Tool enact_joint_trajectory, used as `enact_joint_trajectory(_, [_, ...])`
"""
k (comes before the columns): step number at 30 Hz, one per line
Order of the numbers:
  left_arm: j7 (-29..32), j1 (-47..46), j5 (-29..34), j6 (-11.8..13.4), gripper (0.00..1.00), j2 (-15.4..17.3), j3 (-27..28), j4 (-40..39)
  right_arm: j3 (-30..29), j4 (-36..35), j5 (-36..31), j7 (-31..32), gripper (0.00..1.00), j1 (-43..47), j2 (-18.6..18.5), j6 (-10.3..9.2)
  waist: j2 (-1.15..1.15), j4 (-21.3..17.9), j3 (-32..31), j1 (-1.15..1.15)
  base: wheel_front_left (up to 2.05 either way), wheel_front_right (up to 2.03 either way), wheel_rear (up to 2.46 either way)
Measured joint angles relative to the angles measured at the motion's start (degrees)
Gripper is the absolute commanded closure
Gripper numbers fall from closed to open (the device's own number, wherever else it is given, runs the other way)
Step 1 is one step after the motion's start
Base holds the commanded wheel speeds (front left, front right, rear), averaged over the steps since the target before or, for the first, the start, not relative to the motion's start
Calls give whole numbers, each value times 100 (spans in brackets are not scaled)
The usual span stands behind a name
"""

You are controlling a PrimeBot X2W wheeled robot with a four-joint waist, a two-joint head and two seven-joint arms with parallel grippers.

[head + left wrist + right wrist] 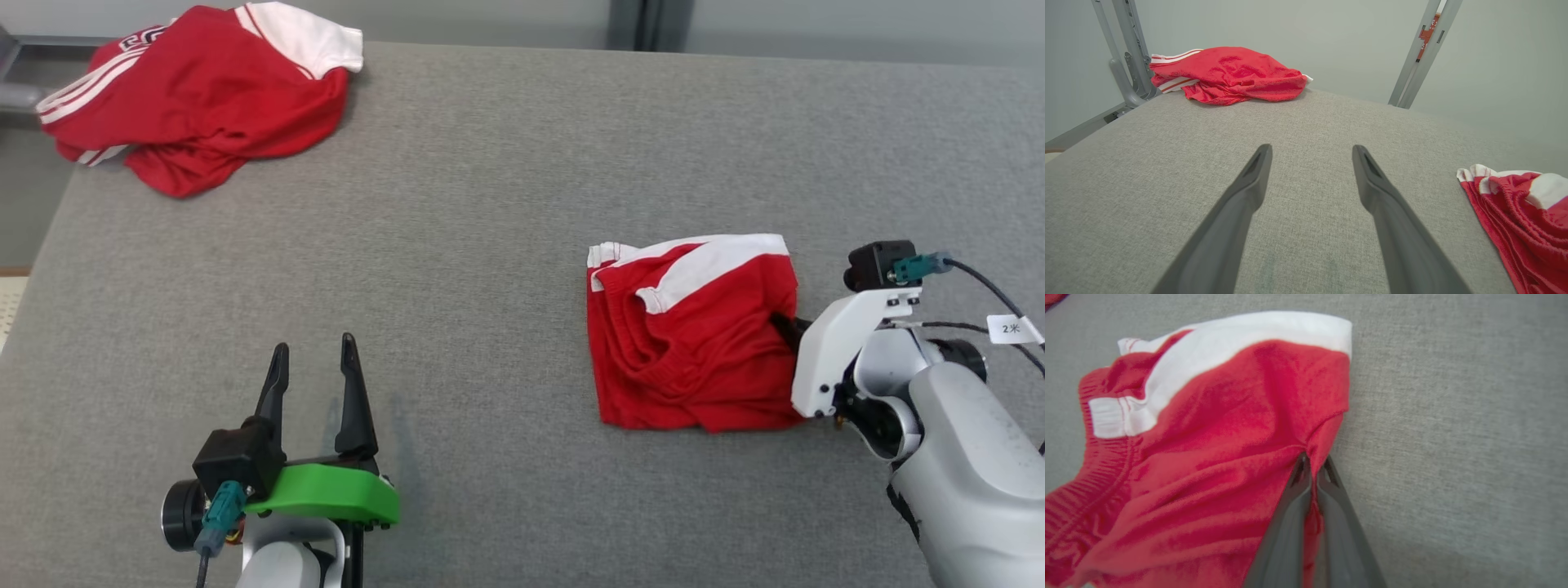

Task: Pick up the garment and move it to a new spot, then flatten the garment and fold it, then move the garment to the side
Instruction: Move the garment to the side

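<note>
The garment [694,343], red with white bands, lies folded into a rough square on the right of the grey table; it shows also in the left wrist view [1515,220]. My right gripper [788,328] is at the garment's right edge and shut on a pinch of its red cloth [1274,428]; the right wrist view shows the two dark fingers [1331,498] pressed together with fabric between them. At the lower left my left gripper [314,355] stands open over bare table, well away from the garment, its fingers [1241,196] spread with nothing between them.
A second red and white garment [196,98] lies crumpled at the table's far left corner [1229,73]. Grey metal frame posts [1425,49] stand behind the table. The grey table surface [473,269] stretches wide between the two garments.
</note>
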Motion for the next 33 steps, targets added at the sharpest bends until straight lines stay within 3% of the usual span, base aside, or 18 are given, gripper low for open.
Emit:
enact_joint_trajectory(8, [0,-315,332,-166,0,5,94,-80,-98,-59,-45,-238,100,-431,-439,-4,0,-747,234,0,0,0,0])
enact_joint_trajectory(16, [0,-854,683,-347,0,194,-35,42,-290,190,-76,-750,100,-766,-309,-4,0,-1786,573,0,0,0,0])
enact_joint_trajectory(23, [120,-1198,882,-379,0,320,-204,87,3,549,-78,-1069,100,-1079,-215,-4,0,-2621,889,0,0,0,0])
enact_joint_trajectory(28, [152,-1308,906,-396,0,323,-272,34,159,777,-9,-1257,100,-1210,-283,-4,0,-2903,1128,0,0,0,0])
enact_joint_trajectory(33, [153,-1316,904,-334,0,359,-241,-109,277,1003,0,-1454,100,-1465,-472,-4,0,-2820,1280,0,0,0,0])
